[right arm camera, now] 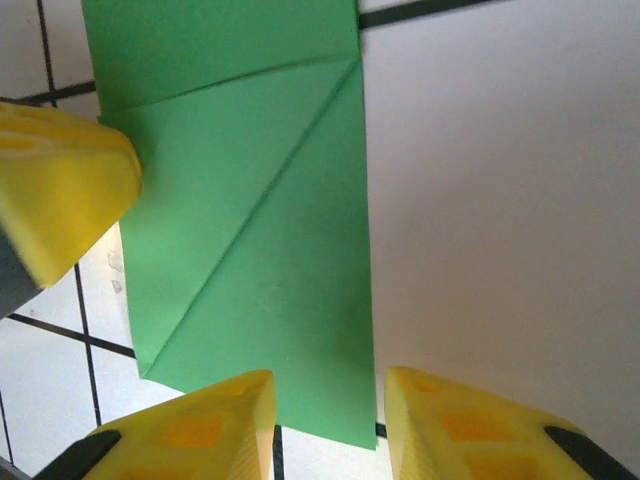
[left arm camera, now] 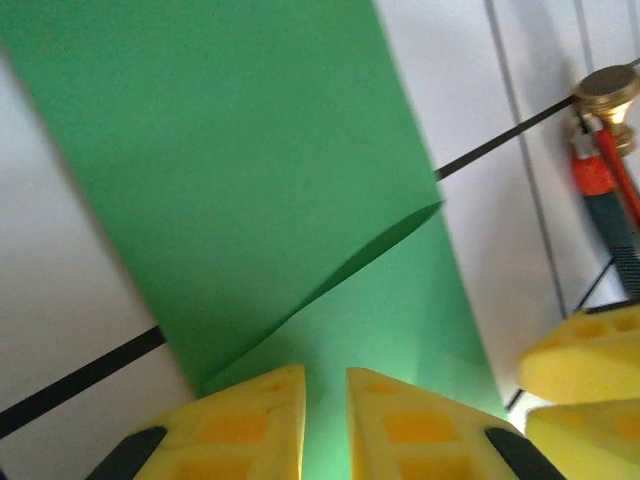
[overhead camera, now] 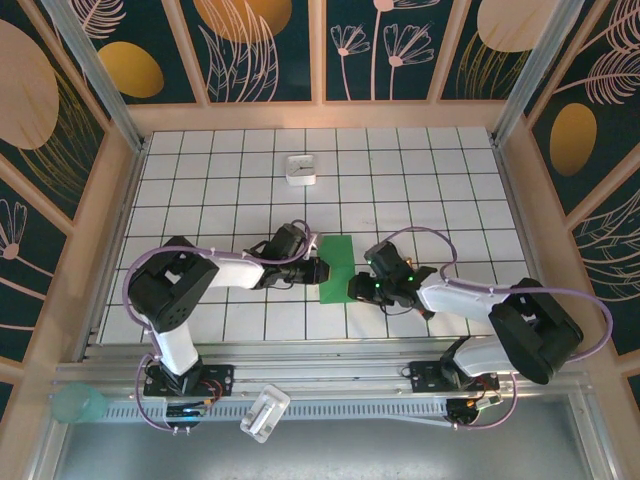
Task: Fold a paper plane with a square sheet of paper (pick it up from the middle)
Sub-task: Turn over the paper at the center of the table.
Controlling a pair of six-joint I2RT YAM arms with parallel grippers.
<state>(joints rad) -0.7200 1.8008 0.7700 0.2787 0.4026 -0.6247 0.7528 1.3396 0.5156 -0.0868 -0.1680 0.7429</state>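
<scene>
The tiled tabletop [overhead camera: 440, 190] carries the square sheet of paper [overhead camera: 337, 268], folded into a green strip with diagonal creases and lying flat at centre between both arms. The right fingers [right arm camera: 220, 425] stand released, straddling one edge. The left fingers [left arm camera: 255, 415] sit nearly together at its opposite edge; a grip cannot be told

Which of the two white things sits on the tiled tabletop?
The small white box at the far side; the other white object lies off the tiles, on the near rail.
</scene>
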